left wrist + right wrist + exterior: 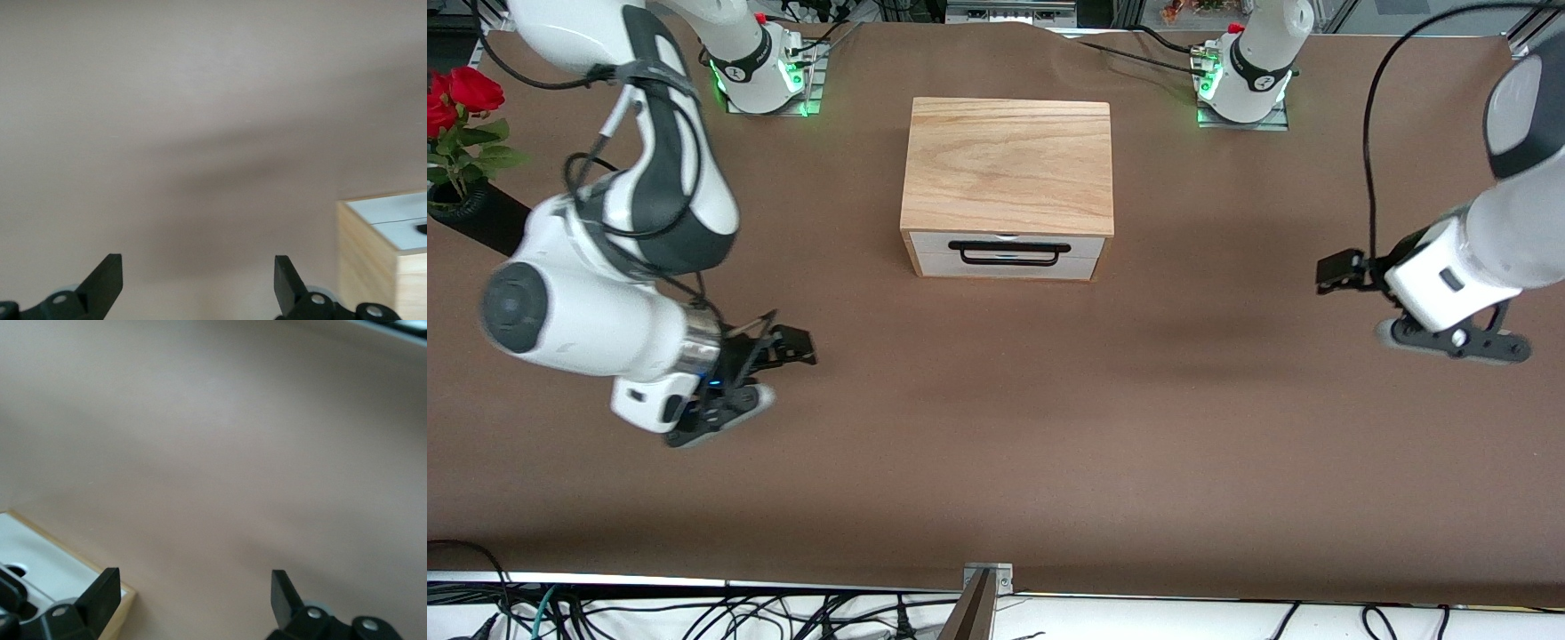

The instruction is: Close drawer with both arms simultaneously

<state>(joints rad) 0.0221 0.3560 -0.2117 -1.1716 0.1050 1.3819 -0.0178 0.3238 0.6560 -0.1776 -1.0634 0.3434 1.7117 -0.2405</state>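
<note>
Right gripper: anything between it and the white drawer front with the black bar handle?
Nothing. In the front view only bare brown table separates the right gripper from the drawer.

High front camera; two wrist cameras

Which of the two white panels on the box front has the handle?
The upper panel, directly under the oak top. The black bar handle is fixed to it and hangs down over the lower panel, which is plain.

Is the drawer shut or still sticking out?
Shut, as far as the front view shows: the drawer front sits flush with the box edge, no tray visible. Both grippers are clear of it.
</note>
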